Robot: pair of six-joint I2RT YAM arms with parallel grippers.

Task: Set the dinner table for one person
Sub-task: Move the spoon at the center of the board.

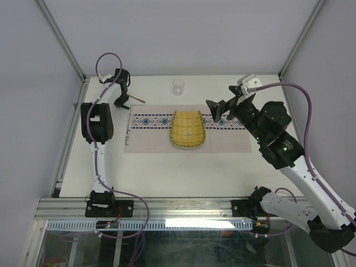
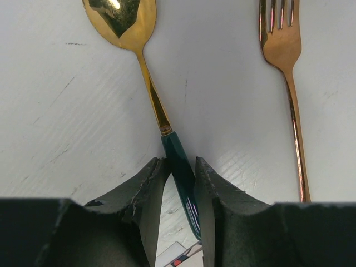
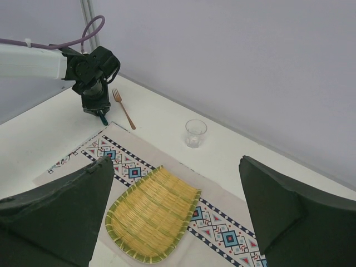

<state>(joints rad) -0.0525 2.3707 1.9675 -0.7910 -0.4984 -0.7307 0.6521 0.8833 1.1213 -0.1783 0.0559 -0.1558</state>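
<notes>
A gold spoon (image 2: 149, 83) with a dark green handle lies on the white dinner table (image 1: 167, 172) at the far left. My left gripper (image 2: 178, 164) is closing on that green handle, fingertips down at the tabletop. Beside it to the right lies a copper fork (image 2: 289, 83). From above, the left gripper (image 1: 123, 103) sits just off the far left corner of the placemat (image 1: 150, 136). My right gripper (image 1: 218, 111) hovers wide open above the mat's right part, holding nothing. Between its fingers the right wrist view shows the woven yellow tray (image 3: 153, 214).
The yellow woven tray (image 1: 187, 129) rests mid-placemat. A clear glass (image 1: 178, 87) stands on the table behind the mat. The fork's handle points toward the mat's far edge. Walls close the back and both sides; a metal rail (image 1: 167, 207) runs along the near edge.
</notes>
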